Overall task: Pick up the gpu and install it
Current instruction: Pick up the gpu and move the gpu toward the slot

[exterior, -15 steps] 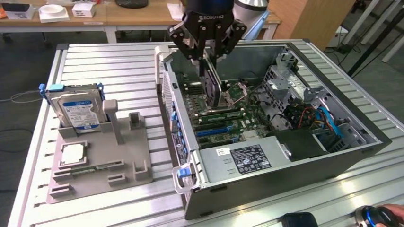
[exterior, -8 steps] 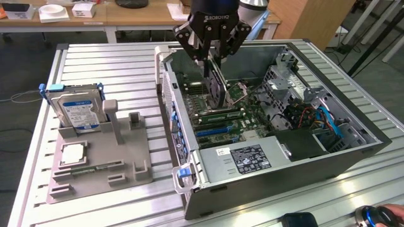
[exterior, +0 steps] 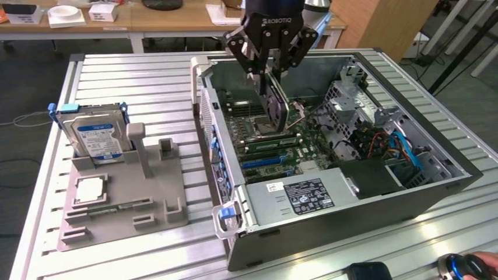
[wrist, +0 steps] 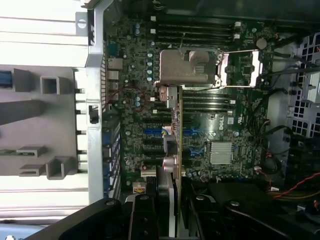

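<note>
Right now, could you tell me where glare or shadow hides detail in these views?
Wrist view: the table beside the case glares white, and the claw holding the gpu sits in deep shadow. Exterior view: light is even, only a soft sheen on the table.

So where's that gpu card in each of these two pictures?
Exterior view: the gpu hangs edge-on from the end effector above the open computer case.
Wrist view: the gpu is a thin edge running out over the motherboard.
Shared landmark: the blue slots on the motherboard.
</note>
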Robot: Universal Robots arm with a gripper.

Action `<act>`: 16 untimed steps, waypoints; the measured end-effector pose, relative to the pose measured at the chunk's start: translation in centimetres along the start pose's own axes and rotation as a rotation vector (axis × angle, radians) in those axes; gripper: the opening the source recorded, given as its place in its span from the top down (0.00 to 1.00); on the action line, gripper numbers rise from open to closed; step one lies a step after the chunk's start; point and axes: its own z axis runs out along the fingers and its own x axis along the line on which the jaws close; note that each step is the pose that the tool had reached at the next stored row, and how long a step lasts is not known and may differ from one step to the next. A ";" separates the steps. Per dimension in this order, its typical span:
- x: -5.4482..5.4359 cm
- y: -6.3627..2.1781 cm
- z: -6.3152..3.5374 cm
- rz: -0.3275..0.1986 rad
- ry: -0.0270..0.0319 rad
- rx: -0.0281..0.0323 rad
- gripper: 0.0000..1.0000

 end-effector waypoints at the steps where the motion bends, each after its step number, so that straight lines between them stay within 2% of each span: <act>1: -0.2 0.08 0.01 0.000 0.0001 0.0016 0.70; 12: -2.2 1.14 0.08 -0.002 0.0000 0.0205 0.70; 16: -2.6 1.79 0.04 -0.002 -0.0002 0.0206 0.70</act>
